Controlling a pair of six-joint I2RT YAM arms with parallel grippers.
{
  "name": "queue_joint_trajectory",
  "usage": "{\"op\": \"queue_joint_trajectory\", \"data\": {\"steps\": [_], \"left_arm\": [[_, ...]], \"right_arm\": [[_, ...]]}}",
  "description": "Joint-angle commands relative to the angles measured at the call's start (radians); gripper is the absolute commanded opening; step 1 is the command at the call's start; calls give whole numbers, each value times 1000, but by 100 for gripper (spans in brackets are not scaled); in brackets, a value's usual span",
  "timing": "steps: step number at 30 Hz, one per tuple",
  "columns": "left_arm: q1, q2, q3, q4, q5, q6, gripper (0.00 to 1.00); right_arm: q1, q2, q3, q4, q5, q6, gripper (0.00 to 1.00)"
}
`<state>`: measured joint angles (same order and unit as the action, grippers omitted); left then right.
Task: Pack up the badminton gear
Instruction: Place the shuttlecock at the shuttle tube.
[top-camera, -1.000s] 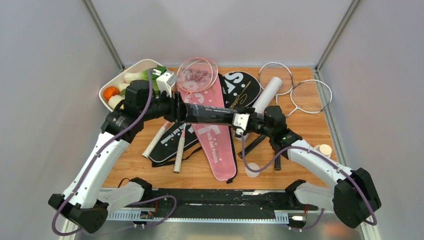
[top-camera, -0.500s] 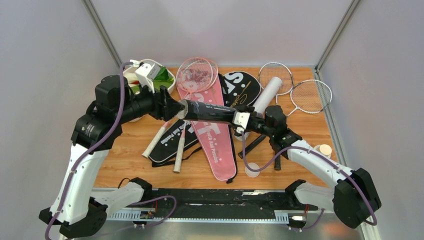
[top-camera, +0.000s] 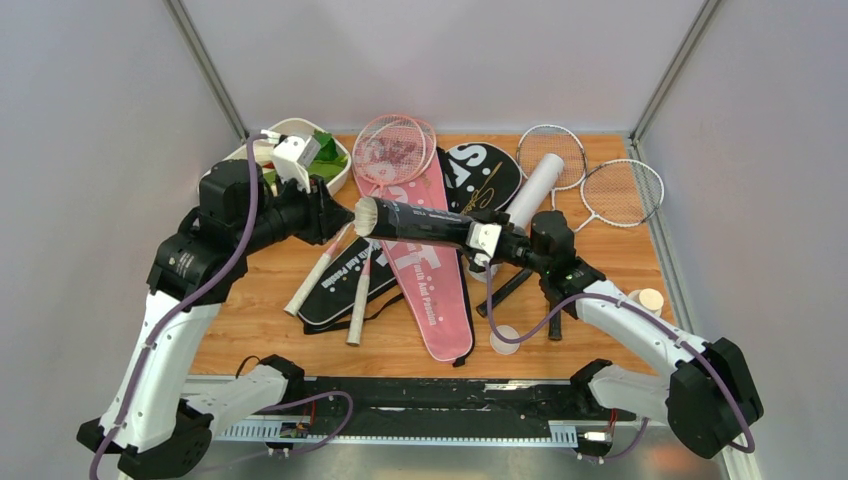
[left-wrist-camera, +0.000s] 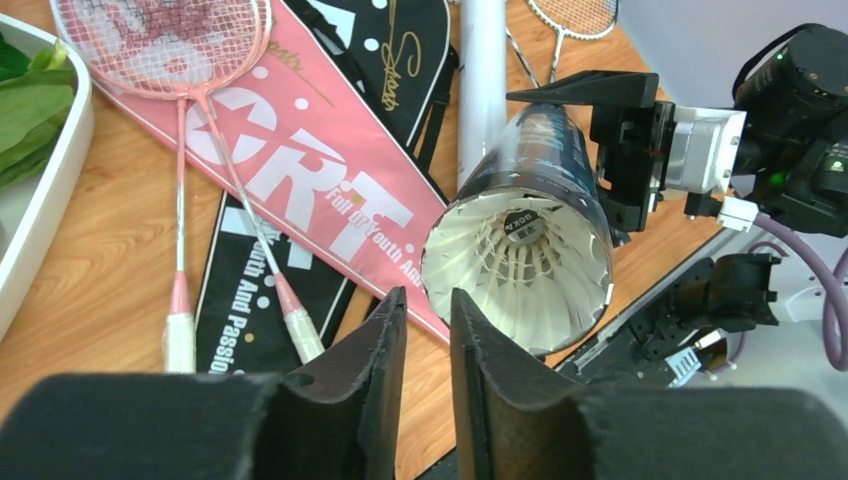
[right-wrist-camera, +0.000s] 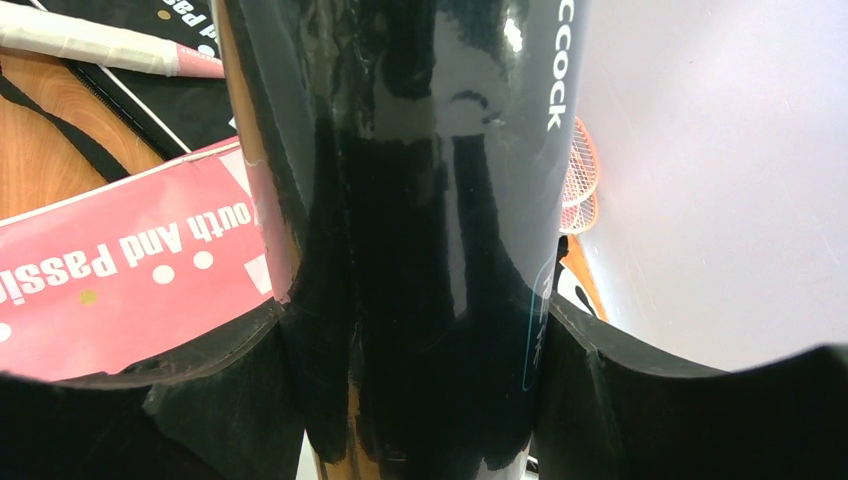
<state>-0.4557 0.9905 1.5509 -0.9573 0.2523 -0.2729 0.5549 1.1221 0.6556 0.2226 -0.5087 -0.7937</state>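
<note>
On the wooden table (top-camera: 250, 335), little was judged packed: one pink cover (top-camera: 430, 290) and one black cover (top-camera: 480, 175) were overlain by two unsheathed pink rackets (top-camera: 393, 150), and two unsheathed silver rackets (top-camera: 620, 192) lay to the right. One white tube (top-camera: 537, 185) was laid flat. One black tube (top-camera: 420, 224) was clamped aloft by the right gripper (top-camera: 483, 238), one shuttlecock (left-wrist-camera: 515, 260) seated in its mouth. The left gripper (left-wrist-camera: 428, 300) was narrowly parted and empty.

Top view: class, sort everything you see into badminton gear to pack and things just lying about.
To pack: black tube holding a shuttlecock, white tube, pink rackets, silver rackets, pink cover, black cover.
Lying about: dish of vegetables, small tan-capped bottle.
</note>
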Motion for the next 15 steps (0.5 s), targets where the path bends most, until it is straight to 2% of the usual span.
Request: {"op": "queue_joint_trajectory", "data": {"steps": [1, 4, 5, 7, 15], "left_arm": [[-2, -23, -46, 131, 16, 11, 26], [-2, -7, -74, 159, 46, 7, 17], [-3, 4, -76, 159, 50, 7, 10], [-2, 13, -83, 162, 55, 1, 2], [-3, 20, -120, 175, 30, 11, 0]], "right_arm": [[-4, -31, 45, 71, -40, 24, 1], [-4, -30, 45, 72, -41, 24, 1], [-4, -28, 45, 72, -40, 24, 1], [-3, -28, 44, 70, -41, 22, 1], [-3, -18, 50, 70, -46, 17, 1]]}}
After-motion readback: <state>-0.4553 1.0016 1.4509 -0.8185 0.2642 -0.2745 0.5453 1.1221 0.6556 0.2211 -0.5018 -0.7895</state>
